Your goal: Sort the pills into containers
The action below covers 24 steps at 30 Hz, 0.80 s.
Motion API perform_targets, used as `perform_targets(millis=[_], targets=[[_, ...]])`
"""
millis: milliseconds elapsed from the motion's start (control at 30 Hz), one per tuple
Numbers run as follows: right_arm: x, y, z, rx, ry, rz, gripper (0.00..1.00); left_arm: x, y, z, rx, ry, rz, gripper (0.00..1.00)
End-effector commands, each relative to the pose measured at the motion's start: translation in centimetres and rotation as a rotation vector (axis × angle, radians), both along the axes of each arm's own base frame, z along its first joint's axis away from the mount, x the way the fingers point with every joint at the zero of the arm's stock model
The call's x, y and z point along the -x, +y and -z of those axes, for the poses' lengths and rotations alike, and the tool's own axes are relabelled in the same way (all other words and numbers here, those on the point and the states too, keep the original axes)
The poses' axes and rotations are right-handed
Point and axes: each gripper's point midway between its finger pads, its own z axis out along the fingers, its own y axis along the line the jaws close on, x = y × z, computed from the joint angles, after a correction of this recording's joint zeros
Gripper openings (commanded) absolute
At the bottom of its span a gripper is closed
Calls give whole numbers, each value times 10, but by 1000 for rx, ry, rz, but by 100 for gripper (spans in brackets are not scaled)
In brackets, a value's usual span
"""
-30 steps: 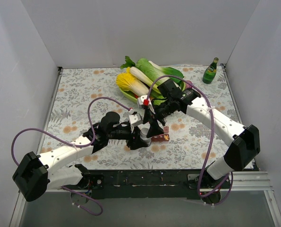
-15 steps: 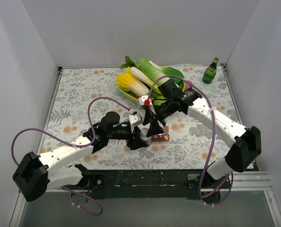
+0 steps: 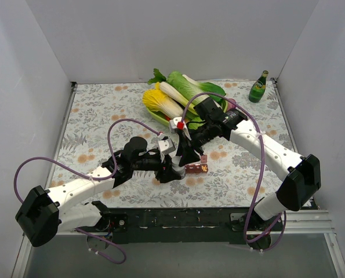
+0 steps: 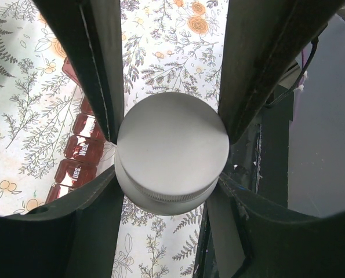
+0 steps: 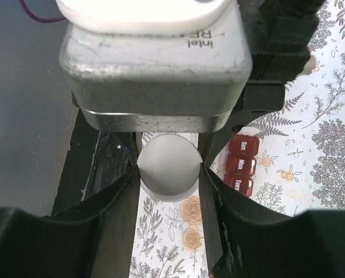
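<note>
The right gripper (image 3: 184, 157) has narrowed over the top of the bottle (image 4: 172, 147), so the white cap (image 5: 169, 165) that showed in the overhead view a second ago is now hidden under it. In the right wrist view its fingers (image 5: 131, 197) are on both sides of the cap, but do not grip it yet. The left gripper (image 3: 171, 169) is clamped on the bottle just below, holding it upright above the flowered table (image 3: 97, 116). The dark red organiser (image 3: 196, 168) lies flat on the table just beside the bottle, its day-labelled lids facing up and the one at the right end open. I cannot make out the pills, and they are probably still inside the bottle. The cap is hard, smooth plastic with a ribbed rim, and that rim is the best place to grip it, since the flat top gives nothing to hold. The bottle looks light and stiff, so it needs the left arm's firm hold low on its body against the twist. The pills are likely tiny, light and hard. They would roll and bounce, so tipping them out seems safer than pinching them. The organiser looks light and rigid and may slide when its snap lids are pried, so one end should be held down.
</note>
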Motion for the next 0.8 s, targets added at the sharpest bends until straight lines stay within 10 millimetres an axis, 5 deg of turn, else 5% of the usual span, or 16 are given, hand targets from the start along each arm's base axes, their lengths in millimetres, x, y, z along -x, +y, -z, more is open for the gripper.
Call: perform_targets(millis=[0, 533, 767], targets=[[-1, 3, -15, -44, -28, -6, 48, 0, -7, -25, 57, -52, 29, 24], [-2, 4, -8, -19, 7, 15, 54, -1, -7, -26, 49, -54, 31, 24], [-2, 4, -12, -28, 3, 13, 42, -1, -7, -23, 42, -48, 33, 24]])
